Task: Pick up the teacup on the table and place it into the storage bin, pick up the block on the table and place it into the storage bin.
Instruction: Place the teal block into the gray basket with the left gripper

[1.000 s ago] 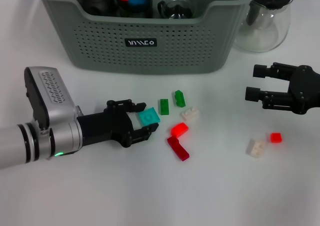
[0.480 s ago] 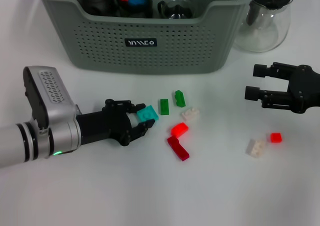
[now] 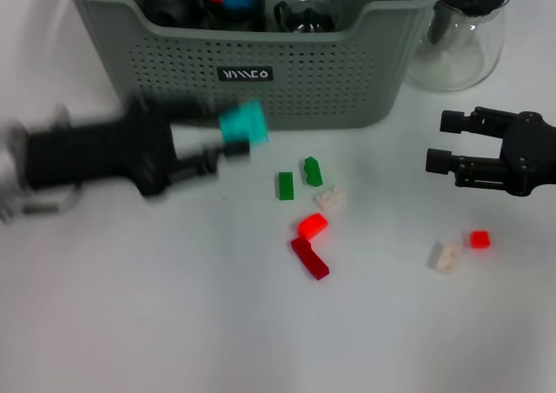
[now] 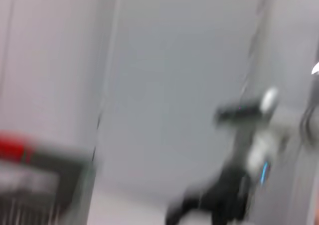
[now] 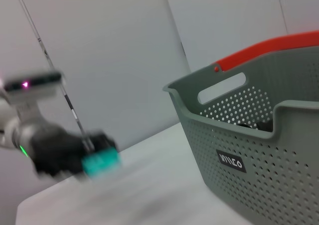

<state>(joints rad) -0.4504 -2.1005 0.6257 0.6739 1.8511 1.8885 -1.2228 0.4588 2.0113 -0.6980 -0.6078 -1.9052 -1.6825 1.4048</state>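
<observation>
Left gripper pinches teal block upper-left of centre, at storage bin front wall. Block looks light, rigid, slick: you keep flat-side pinch. Right gripper spread, idle at right edge.

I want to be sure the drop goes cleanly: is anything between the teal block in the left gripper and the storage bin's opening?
Only the bin's own near wall. The left gripper holds the teal block in front of the storage bin, below its rim, so it must rise over that wall. Nothing else visible stands between them.
</observation>
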